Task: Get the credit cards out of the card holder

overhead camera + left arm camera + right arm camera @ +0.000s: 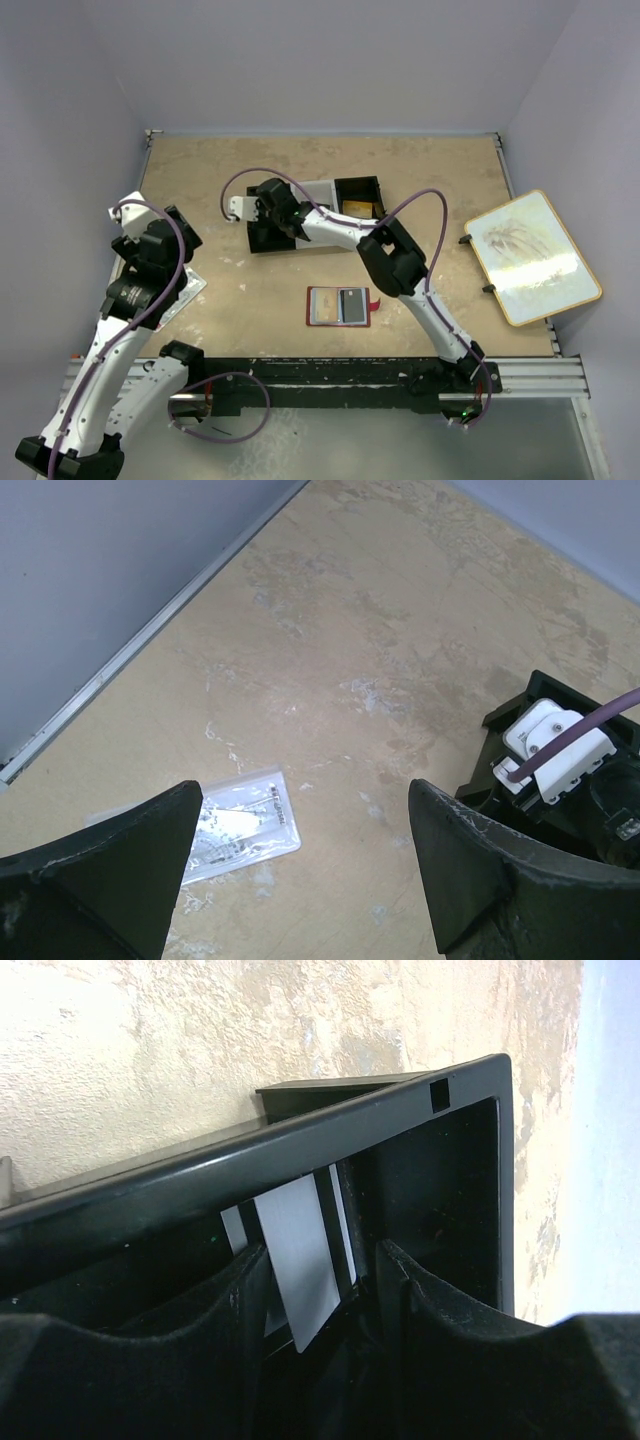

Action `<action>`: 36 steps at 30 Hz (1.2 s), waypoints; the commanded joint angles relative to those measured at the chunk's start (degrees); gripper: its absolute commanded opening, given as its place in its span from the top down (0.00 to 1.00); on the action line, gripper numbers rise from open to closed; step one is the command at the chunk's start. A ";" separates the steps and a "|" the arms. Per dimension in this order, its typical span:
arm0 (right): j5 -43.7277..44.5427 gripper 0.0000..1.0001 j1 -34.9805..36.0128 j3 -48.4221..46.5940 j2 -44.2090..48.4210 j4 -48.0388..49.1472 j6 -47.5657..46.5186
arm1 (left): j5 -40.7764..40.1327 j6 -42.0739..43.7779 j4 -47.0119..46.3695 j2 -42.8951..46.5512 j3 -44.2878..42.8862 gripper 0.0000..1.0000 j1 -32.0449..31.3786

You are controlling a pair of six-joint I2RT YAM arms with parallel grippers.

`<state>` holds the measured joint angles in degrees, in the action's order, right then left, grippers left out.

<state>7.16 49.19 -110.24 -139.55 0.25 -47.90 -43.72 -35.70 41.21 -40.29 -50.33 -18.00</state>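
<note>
The red card holder (pixel 338 306) lies open on the table in front of the arms. Its left panel looks beige, and a dark card (pixel 351 305) shows on its right panel. My right gripper (pixel 268 215) reaches down into the left end of the black tray (pixel 378 185). In the right wrist view, a pale grey card (pixel 298 1260) stands tilted between my right gripper's (pixel 315 1290) parted fingers and leans toward the left one. Pale strips of something else show behind it. My left gripper (pixel 302 790) is open and empty above the table at the left.
A clear plastic packet (pixel 235 822) lies on the table under my left gripper; it also shows in the top view (pixel 188 288). The tray's right compartment holds something yellowish (pixel 357 207). A wood-framed board (pixel 530 255) lies at the right edge.
</note>
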 commanded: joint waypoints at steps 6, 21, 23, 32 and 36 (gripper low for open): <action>-3.95 0.46 -0.06 1.16 6.30 0.60 4.06 | -0.13 1.34 -1.84 -0.24 -0.56 0.18 0.43; -0.26 0.53 -4.05 12.24 23.75 11.30 35.52 | 0.00 1.25 -1.58 -0.50 -0.56 0.18 0.49; 0.23 0.62 -7.14 16.76 27.65 8.72 49.09 | 0.09 1.30 -1.66 -0.45 -0.49 0.18 0.47; -5.27 0.79 -12.14 27.16 29.58 0.87 66.13 | 1.08 1.51 -1.92 -0.80 -0.46 0.18 0.43; -3.52 0.80 -11.78 23.49 25.81 -2.98 66.21 | 0.88 1.44 -1.84 -0.99 -0.46 0.18 0.44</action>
<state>3.42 35.42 -83.61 -111.13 2.33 13.98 -42.85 -35.29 41.23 -41.21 -50.33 -18.00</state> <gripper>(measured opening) 0.203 0.817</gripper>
